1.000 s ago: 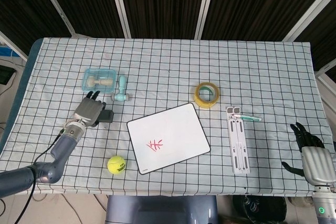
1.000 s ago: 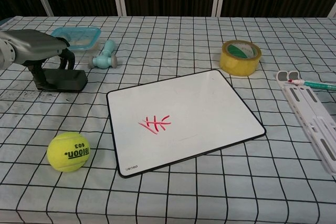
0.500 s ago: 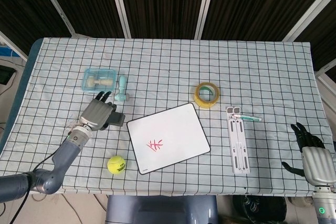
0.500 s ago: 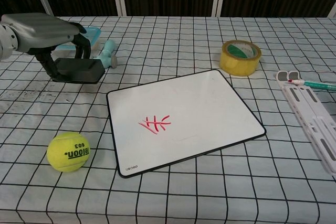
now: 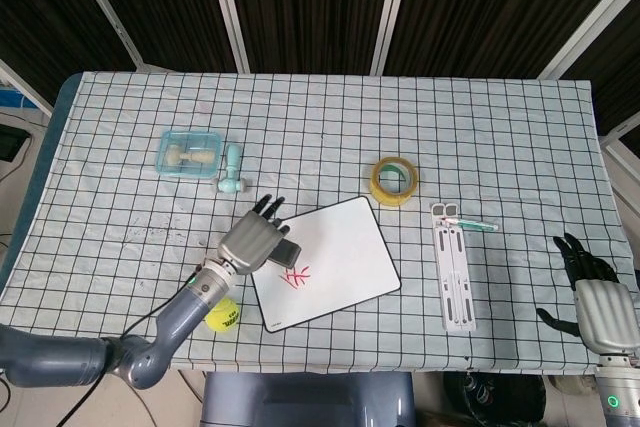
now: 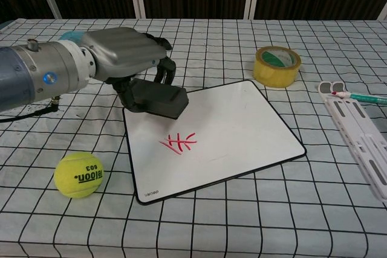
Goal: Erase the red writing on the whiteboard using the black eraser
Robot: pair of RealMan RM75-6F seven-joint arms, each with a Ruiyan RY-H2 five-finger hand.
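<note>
A checked cloth covered the tabletop (image 5: 480, 137). The left hand (image 6: 124, 52) gripped the black eraser (image 6: 158, 97), fingers curled over its top, thumb side hidden. It held the eraser over the far-left part of the whiteboard (image 6: 242, 125), flat face down, likely so the pad could meet the board squarely. Whether it touched the board could not be told. The red writing (image 6: 179, 142) lay just ahead of the eraser, toward the robot, unerased. The board sat slightly turned near the middle of the tabletop, within the left arm's reach.

The right hand (image 5: 592, 292) rested off the near right edge, fingers spread, holding nothing, probably parked clear.

A tennis ball (image 6: 78, 174) lay near the board's left corner. A tape roll (image 6: 277, 66) stood beyond the board. A white stand (image 5: 455, 267) lay well to the right.
</note>
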